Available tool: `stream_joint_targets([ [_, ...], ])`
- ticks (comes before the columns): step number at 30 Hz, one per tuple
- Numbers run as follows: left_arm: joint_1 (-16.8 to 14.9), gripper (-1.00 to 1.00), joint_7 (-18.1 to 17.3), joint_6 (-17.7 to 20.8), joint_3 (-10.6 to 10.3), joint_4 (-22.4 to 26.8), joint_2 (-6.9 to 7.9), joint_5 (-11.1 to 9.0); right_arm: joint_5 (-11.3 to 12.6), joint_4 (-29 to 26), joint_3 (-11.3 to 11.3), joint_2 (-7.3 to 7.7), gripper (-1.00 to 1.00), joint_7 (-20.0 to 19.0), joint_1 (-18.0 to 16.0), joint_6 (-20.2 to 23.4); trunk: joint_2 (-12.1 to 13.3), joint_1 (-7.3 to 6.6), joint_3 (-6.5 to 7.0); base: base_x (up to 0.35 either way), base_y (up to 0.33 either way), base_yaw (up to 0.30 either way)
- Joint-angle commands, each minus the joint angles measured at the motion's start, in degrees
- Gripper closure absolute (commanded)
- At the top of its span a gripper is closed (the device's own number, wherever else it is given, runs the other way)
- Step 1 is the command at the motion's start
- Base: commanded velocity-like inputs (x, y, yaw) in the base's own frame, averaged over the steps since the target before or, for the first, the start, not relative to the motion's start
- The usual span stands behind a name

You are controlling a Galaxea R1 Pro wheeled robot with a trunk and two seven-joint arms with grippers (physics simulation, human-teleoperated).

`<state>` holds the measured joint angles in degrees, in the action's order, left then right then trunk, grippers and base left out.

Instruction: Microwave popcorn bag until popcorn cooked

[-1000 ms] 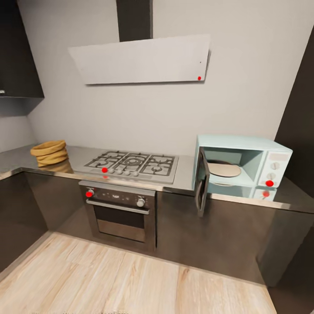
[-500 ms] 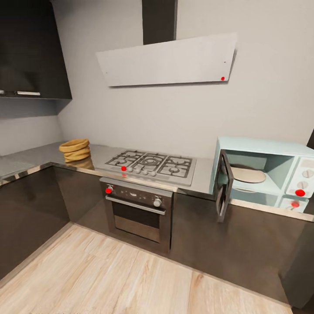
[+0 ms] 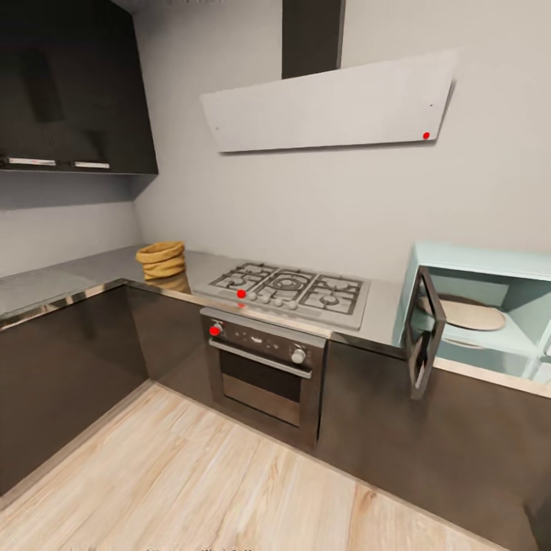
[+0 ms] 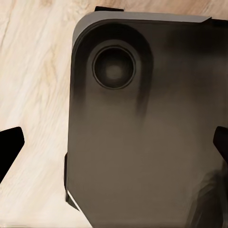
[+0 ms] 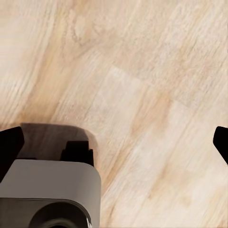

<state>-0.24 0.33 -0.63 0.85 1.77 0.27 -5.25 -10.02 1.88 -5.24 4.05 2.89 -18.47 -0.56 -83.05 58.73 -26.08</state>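
Observation:
The mustard-tan popcorn bag [image 3: 162, 260] stands upright on the grey countertop [image 3: 69, 277] near the corner, left of the hob. At the right edge of the head view sits the pale mint microwave [image 3: 490, 264], its dark glass door [image 3: 425, 333] swung open and its beige turntable [image 3: 468, 312] bare. The popcorn itself is hidden. My left gripper [image 4: 114, 147] is open, fingertips wide apart over the robot's dark base [image 4: 142, 142]. My right gripper [image 5: 115, 145] is open too, above the wood floor [image 5: 142, 85]. Neither holds anything.
A steel gas hob [image 3: 295, 288] with black grates lies between bag and microwave, above a black-and-steel oven [image 3: 264, 367]. A white slab hood [image 3: 329, 103] hangs overhead, and dark upper cabinets [image 3: 76, 84] fill the left. Light wood floor [image 3: 191, 474] spreads before the L-shaped cabinets.
The whole head view has slid rightward, so the camera has turned left. The bag, hob and microwave keep their places on the counter. More of the left counter run shows.

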Motion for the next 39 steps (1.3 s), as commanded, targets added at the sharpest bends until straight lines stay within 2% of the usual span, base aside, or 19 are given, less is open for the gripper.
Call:
stream_joint_targets([
  [1, 0.0, -1.00, 0.0, -0.1, 0.0, 0.0, -0.01, -0.5, -0.6, 0.1, -0.4, 0.03, -1.00, 0.2, -0.1, -0.1, 0.0, 0.00, -0.08, 0.000, 0.000, 0.277],
  [20, 0.0, -1.00, 0.0, -0.1, 0.0, 0.0, -0.01, -0.5, -0.7, 0.1, -0.2, 0.17, -1.00, 0.2, -0.1, -0.1, 0.0, 0.00, -1.49, 0.000, 0.000, 0.178],
  [27, 0.0, -1.00, 0.0, -0.1, 0.0, 0.0, -0.01, -0.5, -1.9, 0.1, -0.2, 0.18, -1.00, 0.3, -0.1, -0.1, 0.0, 0.00, -2.08, 0.000, 0.000, 0.139],
  [39, 0.0, -1.00, 0.0, -0.1, 0.0, 0.0, -0.01, -0.5, -2.0, 0.1, -0.2, 0.10, -1.00, 0.3, -0.1, -0.1, 0.0, 0.00, -3.09, 0.000, 0.000, 0.139],
])
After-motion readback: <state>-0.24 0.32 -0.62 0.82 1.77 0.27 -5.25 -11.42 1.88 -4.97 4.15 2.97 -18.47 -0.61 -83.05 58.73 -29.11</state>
